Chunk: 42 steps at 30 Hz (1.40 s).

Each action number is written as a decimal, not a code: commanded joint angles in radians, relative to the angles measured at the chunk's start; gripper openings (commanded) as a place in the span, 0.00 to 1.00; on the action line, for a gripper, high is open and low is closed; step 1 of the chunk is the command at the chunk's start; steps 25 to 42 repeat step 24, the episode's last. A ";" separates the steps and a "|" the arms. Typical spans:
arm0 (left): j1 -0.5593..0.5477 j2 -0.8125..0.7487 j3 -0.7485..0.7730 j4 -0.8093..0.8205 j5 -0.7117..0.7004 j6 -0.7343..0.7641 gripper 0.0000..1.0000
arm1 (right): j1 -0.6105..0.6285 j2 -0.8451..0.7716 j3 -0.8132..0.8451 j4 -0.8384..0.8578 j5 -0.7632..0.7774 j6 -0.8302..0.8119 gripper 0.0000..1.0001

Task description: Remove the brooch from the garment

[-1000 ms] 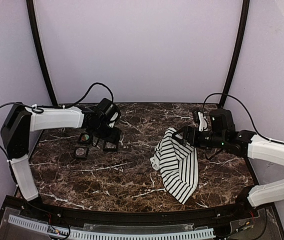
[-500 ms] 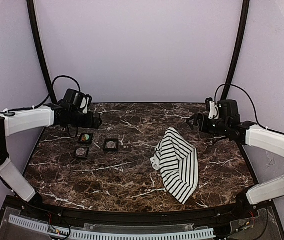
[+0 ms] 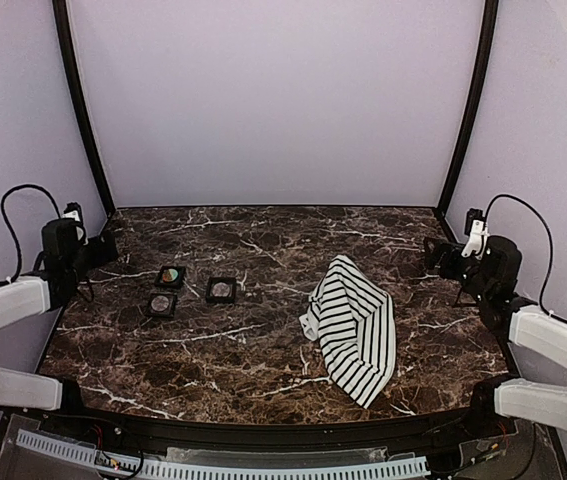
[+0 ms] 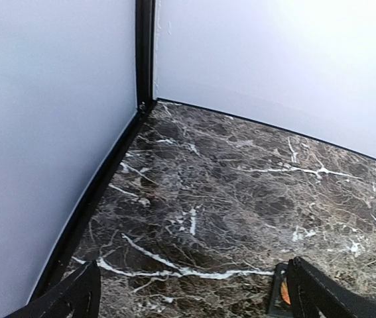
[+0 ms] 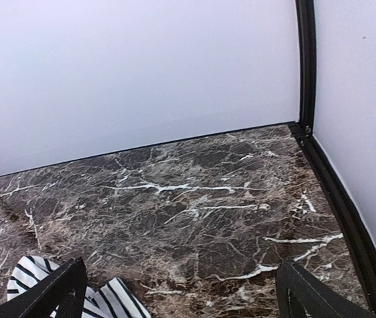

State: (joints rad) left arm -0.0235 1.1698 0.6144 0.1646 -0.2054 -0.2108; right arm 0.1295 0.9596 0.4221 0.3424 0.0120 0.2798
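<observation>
Striped white-and-black fabric, the garment [image 3: 355,325], lies crumpled in a loose heap on the brown marble bench [image 3: 263,235], its folds tucked under so that only part of its surface shows. No brooch can be made out on it from above; any pin would be too small to tell or lost in the creases.

Well to the left of the garment sit three small black boxes [image 3: 221,290] in a loose cluster. One shows a coloured spot and the other two hold something pale, but none of the contents can be identified at this size.

Farther left than the boxes, well apart from the garment at the bench's edge, the left fingers [image 3: 100,247] are spread wide with nothing between them. In the left wrist view only their dark tips show, cut off at the bottom corners, with bare marble between and a sliver of one box beside the right tip.

On the garment's other side, well apart from it and near the opposite edge, the right fingers [image 3: 435,250] are likewise spread wide and hold nothing. Their wrist view crops the tips too and catches only a corner of the striped cloth at the lower left, partly behind one tip.
</observation>
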 commanded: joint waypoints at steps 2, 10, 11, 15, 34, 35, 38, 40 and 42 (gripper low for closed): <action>-0.001 -0.095 -0.231 0.395 -0.127 0.140 0.99 | -0.005 -0.083 -0.188 0.306 0.185 -0.076 0.99; -0.002 -0.116 -0.381 0.493 -0.173 0.199 0.99 | -0.005 -0.058 -0.282 0.401 0.206 -0.127 0.99; -0.002 -0.113 -0.389 0.514 -0.174 0.203 0.99 | -0.005 -0.052 -0.284 0.409 0.207 -0.130 0.99; -0.002 -0.086 -0.384 0.524 -0.187 0.205 0.99 | -0.005 -0.042 -0.276 0.398 0.200 -0.128 0.99; -0.003 -0.086 -0.397 0.530 -0.153 0.234 0.99 | -0.005 -0.055 -0.277 0.392 0.203 -0.128 0.99; -0.003 -0.086 -0.397 0.530 -0.153 0.234 0.99 | -0.005 -0.055 -0.277 0.392 0.203 -0.128 0.99; -0.003 -0.086 -0.397 0.530 -0.153 0.234 0.99 | -0.005 -0.055 -0.277 0.392 0.203 -0.128 0.99; -0.003 -0.086 -0.397 0.530 -0.153 0.234 0.99 | -0.005 -0.055 -0.277 0.392 0.203 -0.128 0.99; -0.003 -0.086 -0.397 0.530 -0.153 0.234 0.99 | -0.005 -0.055 -0.277 0.392 0.203 -0.128 0.99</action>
